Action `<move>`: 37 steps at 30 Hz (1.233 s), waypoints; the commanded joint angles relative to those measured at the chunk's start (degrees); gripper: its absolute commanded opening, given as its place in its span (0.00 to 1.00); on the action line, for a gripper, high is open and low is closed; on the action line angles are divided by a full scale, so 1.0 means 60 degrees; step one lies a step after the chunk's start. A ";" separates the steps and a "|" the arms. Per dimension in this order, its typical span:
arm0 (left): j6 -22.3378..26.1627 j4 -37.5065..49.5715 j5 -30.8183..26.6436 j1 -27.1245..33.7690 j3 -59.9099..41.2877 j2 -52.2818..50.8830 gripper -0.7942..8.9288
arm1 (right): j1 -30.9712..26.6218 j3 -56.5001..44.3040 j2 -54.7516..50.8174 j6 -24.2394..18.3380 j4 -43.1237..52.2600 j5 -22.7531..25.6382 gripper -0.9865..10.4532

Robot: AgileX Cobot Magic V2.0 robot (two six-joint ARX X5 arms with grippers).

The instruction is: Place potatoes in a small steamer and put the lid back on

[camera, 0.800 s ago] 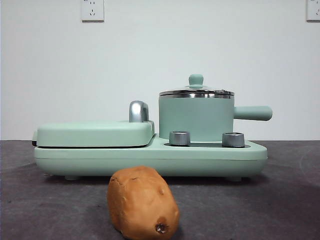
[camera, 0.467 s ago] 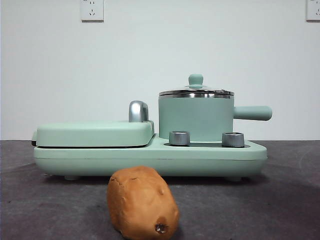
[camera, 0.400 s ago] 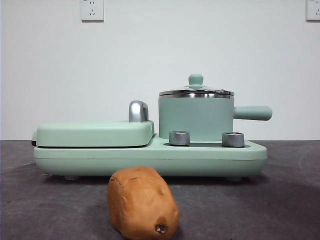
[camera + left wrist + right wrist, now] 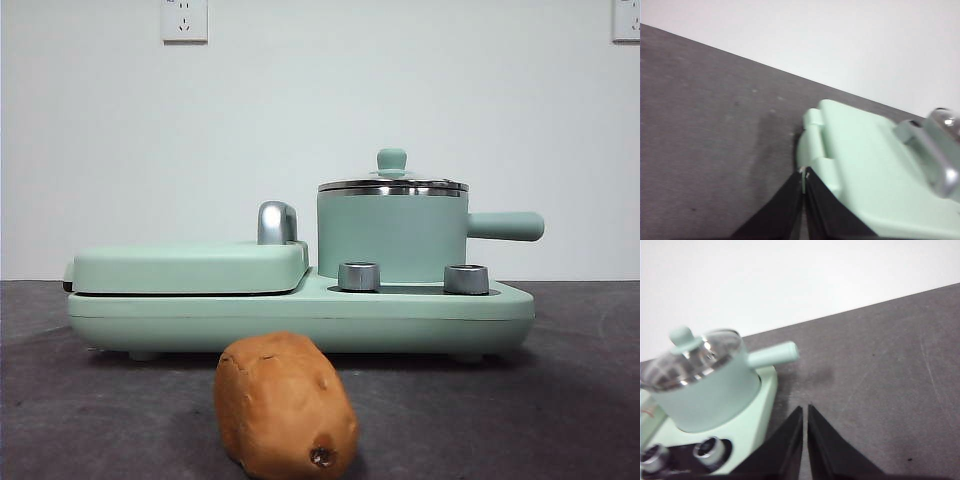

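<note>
Potato nearest me, on dark table just before green cooker base, long axis toward camera. I see lid seated on steamer, blocking entry. Right gripper clenched beside steamer handle, nearer lid; left gripper clenched by griddle. Behind: white wall, sockets.

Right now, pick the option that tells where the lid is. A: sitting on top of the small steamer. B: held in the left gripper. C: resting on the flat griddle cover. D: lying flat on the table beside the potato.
A: the lid sits on the steel rim of the small steamer, its green knob on top; the right wrist view shows the same.
</note>
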 commanded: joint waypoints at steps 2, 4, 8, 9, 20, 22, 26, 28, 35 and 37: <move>-0.0229 -0.0597 0.0550 -0.0080 0.1260 0.1166 0.09 | -0.0004 0.1246 0.0699 0.0302 -0.0732 -0.0455 0.10; -0.0204 -0.0914 0.0914 -0.0127 0.1945 0.1821 0.09 | -0.0004 0.1920 0.1173 0.0295 -0.1093 -0.0805 0.10; 0.0251 -0.1749 0.1909 -0.0222 0.3450 0.3235 0.09 | -0.0004 0.3231 0.2273 0.0106 -0.1894 -0.1840 0.10; 0.0404 -0.1963 0.2186 -0.0255 0.3829 0.3595 0.09 | -0.0004 0.3574 0.2594 -0.0062 -0.2157 -0.2229 0.10; 0.1585 -0.3672 0.4925 -0.0943 0.6969 0.6306 0.09 | -0.0004 0.6233 0.4932 -0.1603 -0.3399 -0.6251 0.10; 0.1774 -0.3865 0.5202 -0.1100 0.7355 0.6608 0.09 | 0.0007 0.6441 0.5111 -0.1741 -0.3399 -0.6284 0.10; 0.1847 -0.3858 0.5322 -0.1421 0.7708 0.6896 0.09 | 0.0004 0.6524 0.5162 -0.1778 -0.3410 -0.6164 0.10; 0.1847 -0.3832 0.5319 -0.1501 0.7734 0.6921 0.15 | 0.0004 0.6524 0.5158 -0.1781 -0.3483 -0.6138 0.11; 0.1785 -0.3821 0.5315 -0.1548 0.7734 0.6921 0.56 | 0.0004 0.6524 0.5158 -0.1778 -0.3847 -0.6135 0.45; 0.1770 -0.3821 0.5311 -0.1548 0.7734 0.6925 0.64 | 0.0004 0.6524 0.5158 -0.1778 -0.3898 -0.6135 0.50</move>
